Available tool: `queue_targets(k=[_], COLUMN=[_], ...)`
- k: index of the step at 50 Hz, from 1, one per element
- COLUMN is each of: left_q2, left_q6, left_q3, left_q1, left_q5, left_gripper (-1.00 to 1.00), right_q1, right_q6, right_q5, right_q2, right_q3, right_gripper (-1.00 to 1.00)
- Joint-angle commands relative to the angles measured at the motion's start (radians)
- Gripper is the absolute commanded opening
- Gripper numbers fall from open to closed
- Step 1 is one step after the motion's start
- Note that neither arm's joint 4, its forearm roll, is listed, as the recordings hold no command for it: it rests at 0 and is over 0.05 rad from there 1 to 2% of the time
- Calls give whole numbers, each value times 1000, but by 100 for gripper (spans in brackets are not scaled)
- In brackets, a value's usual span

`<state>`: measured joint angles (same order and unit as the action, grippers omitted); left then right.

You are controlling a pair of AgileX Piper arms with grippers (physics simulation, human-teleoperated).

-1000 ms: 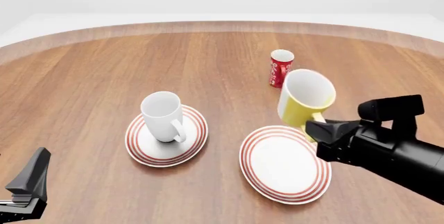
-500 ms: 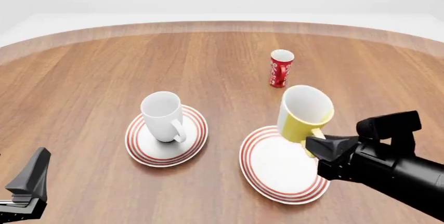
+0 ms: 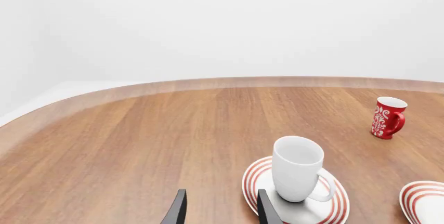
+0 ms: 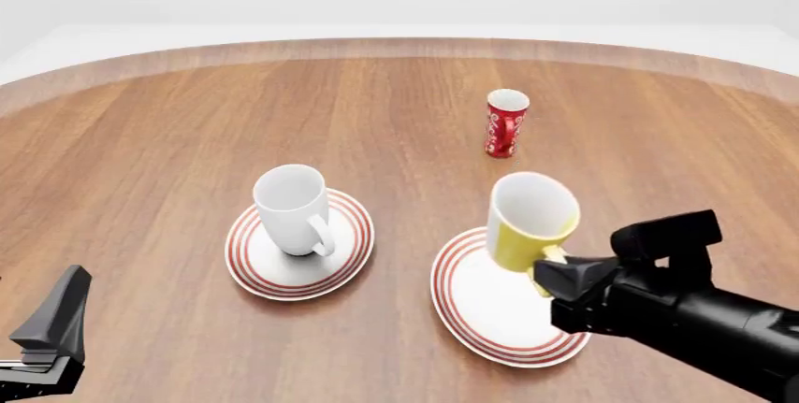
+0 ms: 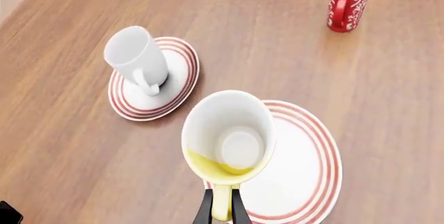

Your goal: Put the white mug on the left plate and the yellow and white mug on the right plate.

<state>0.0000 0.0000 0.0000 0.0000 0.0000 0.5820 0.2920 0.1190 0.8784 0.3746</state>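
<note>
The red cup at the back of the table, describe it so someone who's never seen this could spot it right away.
On the wooden table, look beyond the two red-ringed plates, toward the far edge. The red cup stands there alone and upright on bare wood, behind the right plate. It is slim, red with a white pattern and a white inside, unlike the white mug and the yellow and white mug.

Right arm [image 4: 699, 314] matte black, blocky housings (faceted wedge near tip); left gripper [image 3: 218, 212] jaws thin, black, tapered.

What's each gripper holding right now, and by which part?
The right gripper pinches the yellow and white mug by its handle. The left gripper is open, holding nothing.
</note>
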Motion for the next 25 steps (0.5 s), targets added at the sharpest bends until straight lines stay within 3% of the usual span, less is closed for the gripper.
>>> queue_targets(k=[1, 25], left_q2=[0, 0], left_q6=[0, 0], left_q3=[0, 0], left_q1=[0, 0], left_q5=[0, 0], left_gripper=[100, 100], right_q1=[-1, -33], right_q6=[11, 9], right_q5=[-34, -126], right_q2=[38, 127], right_q3=[-11, -50], right_gripper=[-100, -100])
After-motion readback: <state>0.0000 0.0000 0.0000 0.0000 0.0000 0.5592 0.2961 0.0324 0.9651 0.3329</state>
